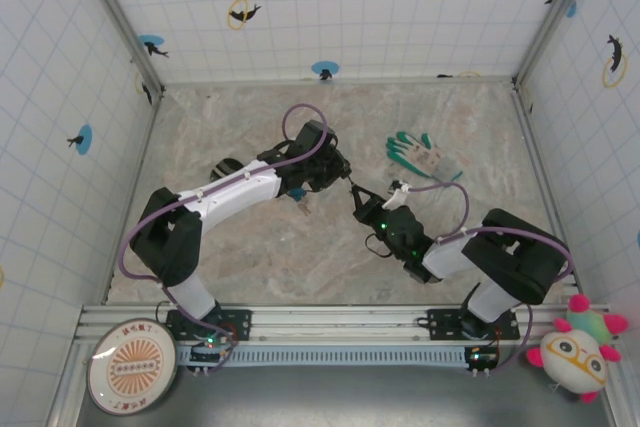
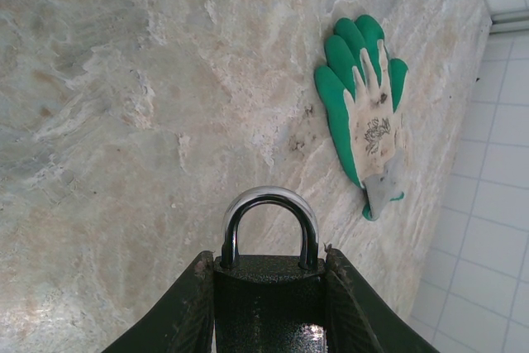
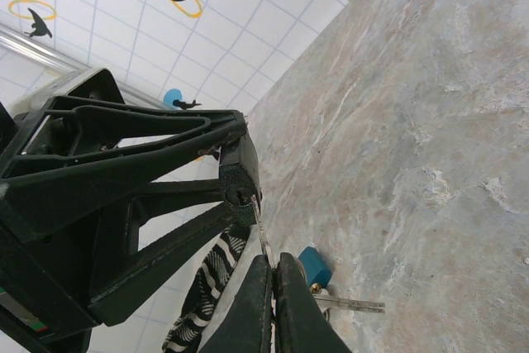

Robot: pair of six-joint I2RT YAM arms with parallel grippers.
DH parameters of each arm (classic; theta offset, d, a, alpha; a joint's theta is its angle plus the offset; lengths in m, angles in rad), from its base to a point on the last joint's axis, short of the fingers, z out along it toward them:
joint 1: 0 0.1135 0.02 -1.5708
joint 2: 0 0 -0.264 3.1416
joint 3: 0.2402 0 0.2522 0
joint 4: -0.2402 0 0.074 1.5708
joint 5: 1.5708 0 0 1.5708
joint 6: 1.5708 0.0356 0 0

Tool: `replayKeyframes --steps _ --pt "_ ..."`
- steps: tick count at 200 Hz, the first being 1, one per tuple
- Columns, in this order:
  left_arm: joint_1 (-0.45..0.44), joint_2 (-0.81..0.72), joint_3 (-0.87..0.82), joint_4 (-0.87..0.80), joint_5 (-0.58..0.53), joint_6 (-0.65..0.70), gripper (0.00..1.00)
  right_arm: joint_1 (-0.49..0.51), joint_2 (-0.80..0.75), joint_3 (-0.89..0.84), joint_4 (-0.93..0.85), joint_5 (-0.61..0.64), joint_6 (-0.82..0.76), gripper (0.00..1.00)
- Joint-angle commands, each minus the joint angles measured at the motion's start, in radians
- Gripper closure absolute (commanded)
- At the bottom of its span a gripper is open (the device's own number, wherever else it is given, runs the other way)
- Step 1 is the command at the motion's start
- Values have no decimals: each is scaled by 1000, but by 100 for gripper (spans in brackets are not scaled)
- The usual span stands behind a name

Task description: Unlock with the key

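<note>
My left gripper (image 2: 269,269) is shut on a black padlock (image 2: 269,307) and holds it above the table, its silver shackle (image 2: 269,202) closed and pointing away from the wrist. In the right wrist view the padlock's underside with its keyhole (image 3: 237,197) faces my right gripper (image 3: 274,260). That gripper is shut on the key (image 3: 264,235), a thin silver blade whose tip meets the keyhole's edge. How deep it sits I cannot tell. From above, the two grippers (image 1: 340,171) (image 1: 359,196) meet at mid-table.
A small blue padlock (image 3: 315,266) lies on the marble table beside another silver key (image 3: 354,304), beneath my left arm. A green and white glove (image 1: 423,155) lies at the back right. Tiled walls enclose the table; a plush toy (image 1: 580,349) sits outside, front right.
</note>
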State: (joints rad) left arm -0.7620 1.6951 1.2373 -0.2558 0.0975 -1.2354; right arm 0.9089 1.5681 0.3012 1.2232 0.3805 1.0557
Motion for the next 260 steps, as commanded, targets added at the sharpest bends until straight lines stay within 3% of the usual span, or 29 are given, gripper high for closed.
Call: replayKeyframes --steps 1,45,75,161,181,223,260 --pt "-13 -5 -6 12 38 -14 91 -11 6 41 36 4 -8 100" --pt "-13 5 -6 16 37 -13 91 -5 17 50 72 -35 -23 100" --pt "-14 15 -4 18 46 -13 92 -8 6 39 55 3 -11 100" --pt "-30 18 13 -17 11 -4 96 -20 -77 119 -216 60 51 100" --pt "-30 24 17 -17 20 -10 97 -18 -99 120 -208 78 21 100" --pt "-31 26 18 -17 22 -12 99 31 -159 161 -366 172 -109 100" --pt "-30 25 13 -6 31 -29 99 25 -149 133 -306 166 -38 100"
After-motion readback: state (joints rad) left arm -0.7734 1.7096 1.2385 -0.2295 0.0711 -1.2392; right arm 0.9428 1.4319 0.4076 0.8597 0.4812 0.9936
